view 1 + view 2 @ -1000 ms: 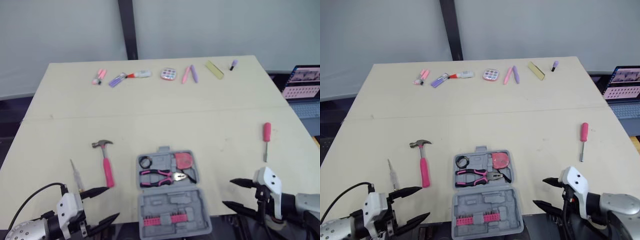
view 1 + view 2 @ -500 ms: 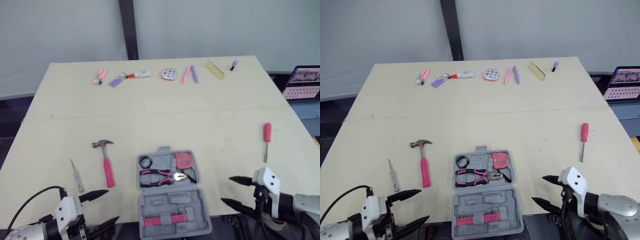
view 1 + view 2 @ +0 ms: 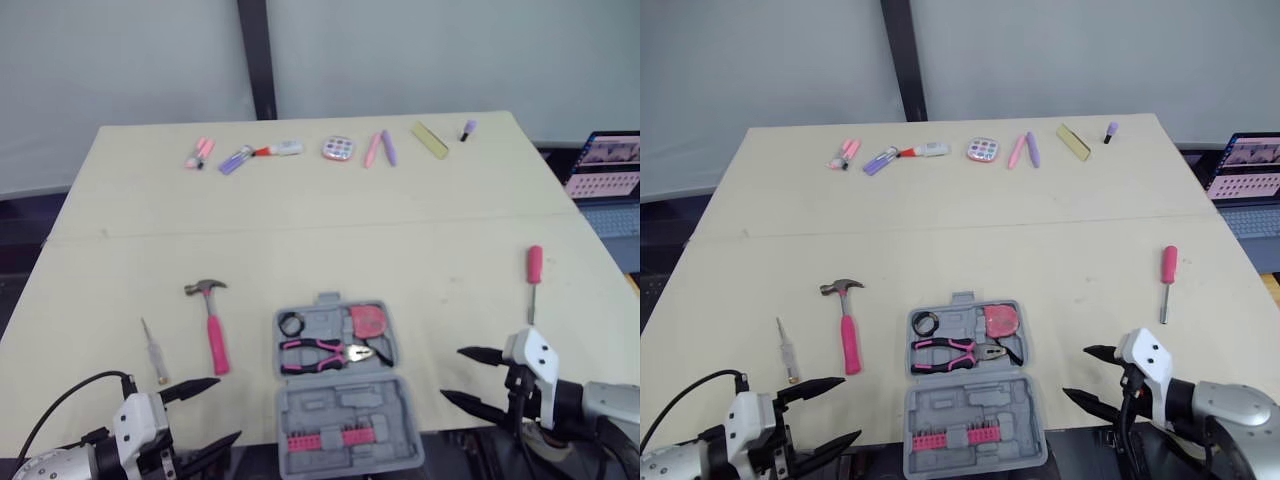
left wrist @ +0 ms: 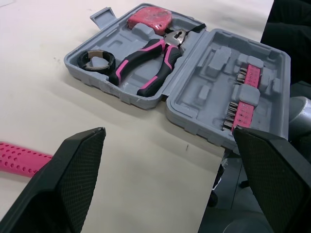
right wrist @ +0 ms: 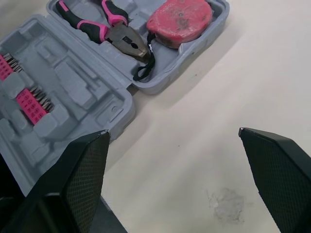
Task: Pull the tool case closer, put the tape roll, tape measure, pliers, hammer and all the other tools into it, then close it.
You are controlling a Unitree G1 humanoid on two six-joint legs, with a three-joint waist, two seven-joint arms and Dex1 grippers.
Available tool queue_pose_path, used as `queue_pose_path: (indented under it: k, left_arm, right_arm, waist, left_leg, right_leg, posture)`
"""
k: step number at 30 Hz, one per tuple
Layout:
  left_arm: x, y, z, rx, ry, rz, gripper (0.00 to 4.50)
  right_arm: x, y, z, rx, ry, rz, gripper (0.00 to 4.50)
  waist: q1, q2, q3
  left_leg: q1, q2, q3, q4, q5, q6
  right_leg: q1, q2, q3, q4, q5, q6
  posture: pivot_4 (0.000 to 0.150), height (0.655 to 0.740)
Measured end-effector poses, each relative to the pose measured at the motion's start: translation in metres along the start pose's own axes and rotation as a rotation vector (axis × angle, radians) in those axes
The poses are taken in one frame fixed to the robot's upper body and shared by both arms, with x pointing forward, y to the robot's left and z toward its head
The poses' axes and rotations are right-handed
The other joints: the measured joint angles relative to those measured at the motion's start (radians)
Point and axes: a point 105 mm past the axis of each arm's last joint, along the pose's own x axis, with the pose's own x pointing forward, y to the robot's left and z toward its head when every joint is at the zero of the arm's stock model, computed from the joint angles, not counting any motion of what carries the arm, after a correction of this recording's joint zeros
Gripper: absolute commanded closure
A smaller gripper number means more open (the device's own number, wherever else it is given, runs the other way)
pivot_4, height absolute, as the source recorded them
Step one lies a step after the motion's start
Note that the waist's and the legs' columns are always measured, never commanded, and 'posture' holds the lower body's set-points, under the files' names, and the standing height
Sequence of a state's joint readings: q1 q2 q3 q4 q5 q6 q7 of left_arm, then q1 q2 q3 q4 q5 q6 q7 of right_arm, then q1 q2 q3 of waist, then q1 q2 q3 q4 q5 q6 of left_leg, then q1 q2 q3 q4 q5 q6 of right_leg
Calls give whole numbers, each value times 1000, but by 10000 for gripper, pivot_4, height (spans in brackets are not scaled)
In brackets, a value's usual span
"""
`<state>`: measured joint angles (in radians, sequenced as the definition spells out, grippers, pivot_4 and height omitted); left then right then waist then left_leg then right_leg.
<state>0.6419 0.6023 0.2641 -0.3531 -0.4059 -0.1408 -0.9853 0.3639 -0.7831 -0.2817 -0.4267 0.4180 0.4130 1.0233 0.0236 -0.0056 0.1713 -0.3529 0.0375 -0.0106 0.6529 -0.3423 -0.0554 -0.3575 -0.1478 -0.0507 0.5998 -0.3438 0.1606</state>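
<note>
Beige table (image 3: pixel 300 205), tool case (image 3: pixel 340 385), grey wall (image 3: pixel 450 50)

Table (image 3: pixel 300 215) w/ tool case (image 3: pixel 340 408), hammer (image 3: pixel 214 338), pink screwdriver (image 3: pixel 534 268), slim screwdriver (image 3: pixel 153 352), pens (image 3: pixel 388 148)

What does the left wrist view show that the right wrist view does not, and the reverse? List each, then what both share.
Left wrist view, not the right: the tape roll in its pocket of the tool case, and the pink handle of the hammer lying on the table. Right wrist view, not the left: a pale scuff on the table. Both share: the open tool case holding the pliers, the tape measure and the pink bit rack.
</note>
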Motion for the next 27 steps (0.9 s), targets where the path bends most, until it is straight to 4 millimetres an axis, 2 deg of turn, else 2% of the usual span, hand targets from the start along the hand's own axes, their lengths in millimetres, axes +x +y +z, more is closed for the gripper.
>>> queue_pose_path:
  k: [19, 27]
  left_arm:
    - [-4, -4, -6, -25, 30, 25, 0]
    - [-2, -4, -1, -3, 18, 18, 0]
  right_arm:
    - [0, 6, -3, -9, -5, 37, 329]
    - [0, 6, -2, -13, -7, 40, 329]
  waist:
    - [2, 0, 0]
    - [1, 0, 0]
  left_leg:
    - [0, 0, 0, 1, 0, 0]
    - [0, 0, 0, 1, 0, 0]
  right_leg:
    - [0, 0, 0, 1, 0, 0]
    - [0, 0, 0, 1, 0, 0]
  posture:
    - [1500, 7400]
    - [1500, 7400]
